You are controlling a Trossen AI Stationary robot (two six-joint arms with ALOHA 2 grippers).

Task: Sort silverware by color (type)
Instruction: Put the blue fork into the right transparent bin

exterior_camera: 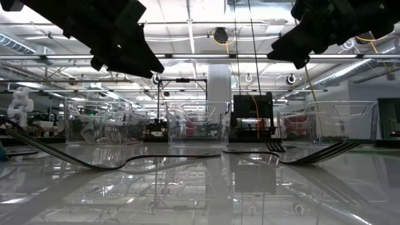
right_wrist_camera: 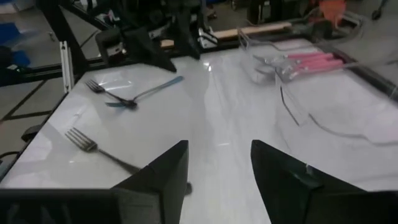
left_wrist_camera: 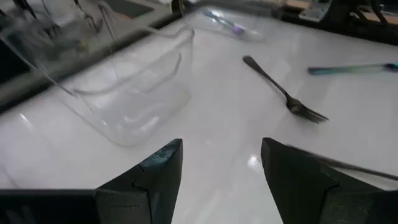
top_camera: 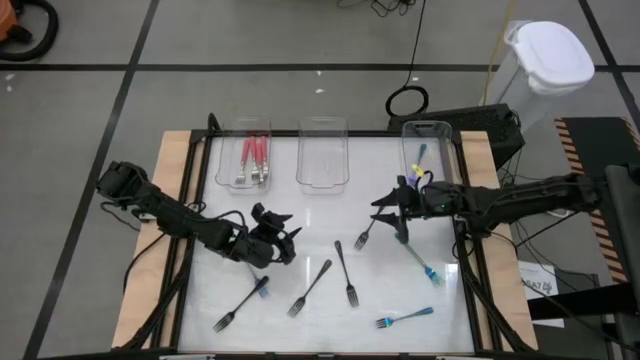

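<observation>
Hovering over the white bench point(top_camera: 300, 225), my left pincer point(top_camera: 272, 243) and right pincer point(top_camera: 398, 205) are both open, holding nothing. Three clear trays along the far edge: left tray point(top_camera: 243, 152) has pink-handled forks point(top_camera: 255, 158), middle tray point(top_camera: 322, 152) bare, right tray point(top_camera: 427, 145) has a blue fork point(top_camera: 419, 160). Loose black-handled forks point(top_camera: 345, 272) and blue-handled forks point(top_camera: 404, 318) lie scattered between my pincers and toward the near edge.

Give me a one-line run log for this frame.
left gripper: open, empty | right gripper: open, empty | pink forks: left tray | loose forks: on table
</observation>
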